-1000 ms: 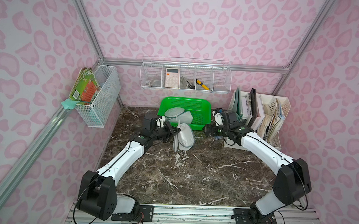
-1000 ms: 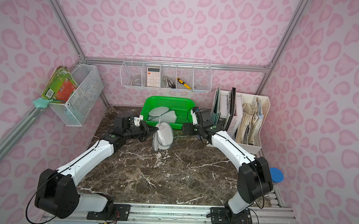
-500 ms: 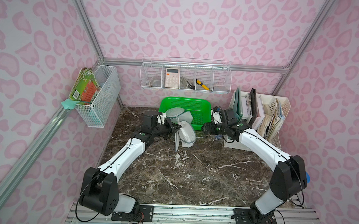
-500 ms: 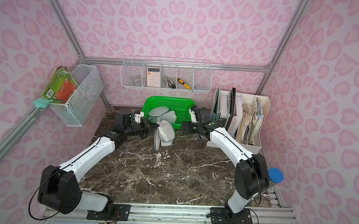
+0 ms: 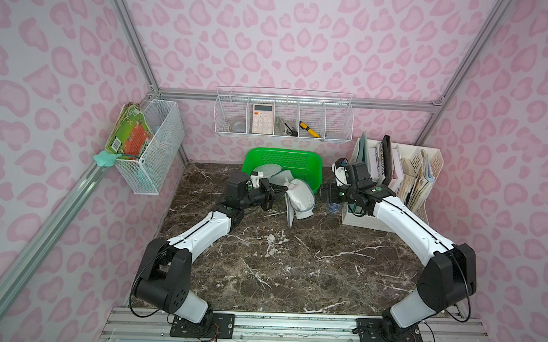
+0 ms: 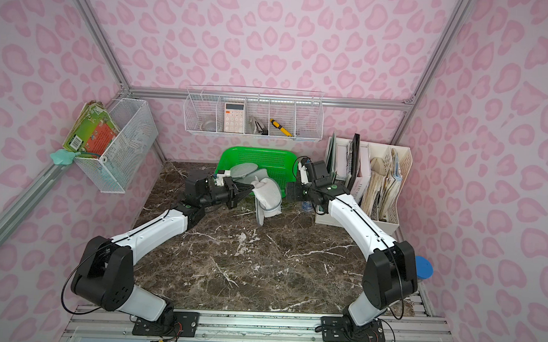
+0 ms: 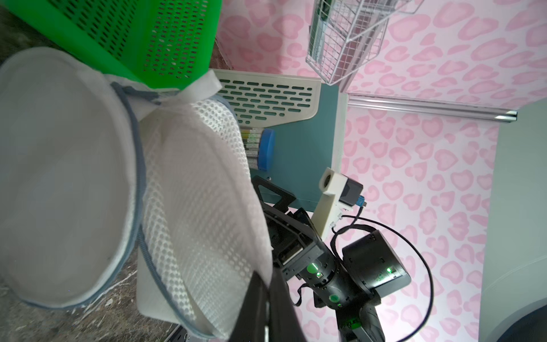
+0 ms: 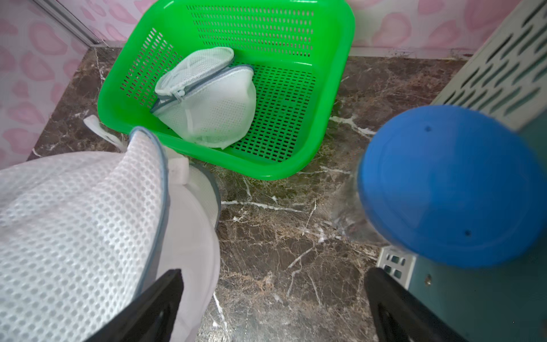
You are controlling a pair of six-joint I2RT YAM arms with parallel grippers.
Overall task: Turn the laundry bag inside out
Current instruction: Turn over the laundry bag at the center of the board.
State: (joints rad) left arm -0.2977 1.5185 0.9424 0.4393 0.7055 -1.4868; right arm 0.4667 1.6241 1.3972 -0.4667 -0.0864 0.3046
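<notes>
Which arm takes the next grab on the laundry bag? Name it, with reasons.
Likely right. The right gripper is open beside the laundry bag; the left gripper is shut on its edge, holding it.

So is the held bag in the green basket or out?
Out: the laundry bag hangs from the left gripper, in front of the green basket.
</notes>
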